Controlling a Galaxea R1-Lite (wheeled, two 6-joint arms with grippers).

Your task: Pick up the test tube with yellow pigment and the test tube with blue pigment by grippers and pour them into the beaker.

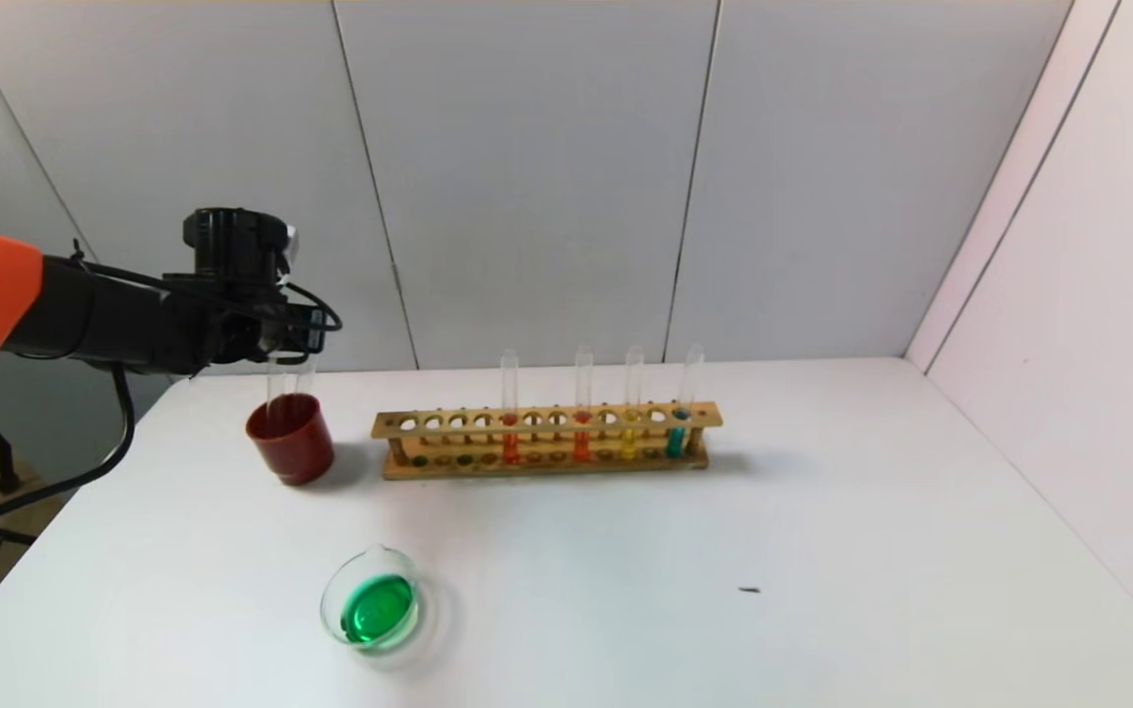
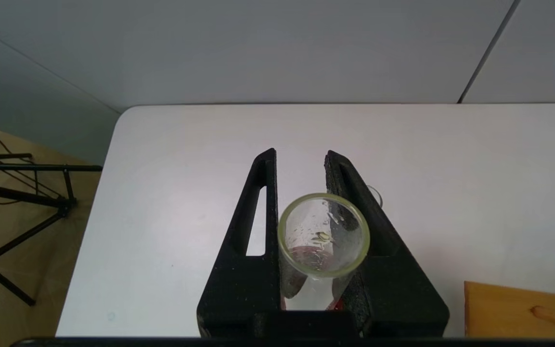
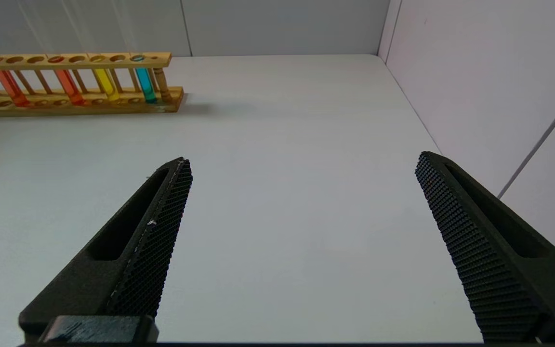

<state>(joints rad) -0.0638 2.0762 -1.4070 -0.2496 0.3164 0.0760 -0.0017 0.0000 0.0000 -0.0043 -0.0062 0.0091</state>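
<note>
My left gripper [image 1: 289, 366] [image 2: 301, 156] hangs over the dark red cup [image 1: 291, 442] at the table's back left, shut on an upright clear test tube [image 2: 317, 226]. That tube is empty except for droplets, and its lower end reaches into the cup. I cannot tell whether it is the test tube with yellow pigment or the one with blue pigment. Behind one finger shows the rim of a second clear tube [image 2: 377, 195]. The beaker [image 1: 327, 600] stands near the table's front left and holds green liquid. My right gripper [image 3: 301, 161] is open over bare table, out of the head view.
A wooden rack [image 1: 542, 464] [image 3: 65, 60] stands right of the cup, with several tubes: orange [image 1: 510, 447], red-orange [image 1: 581, 447], golden yellow [image 1: 628, 442], teal [image 1: 675, 441]. A dark speck [image 1: 748, 590] lies on the table. Walls close the back and right.
</note>
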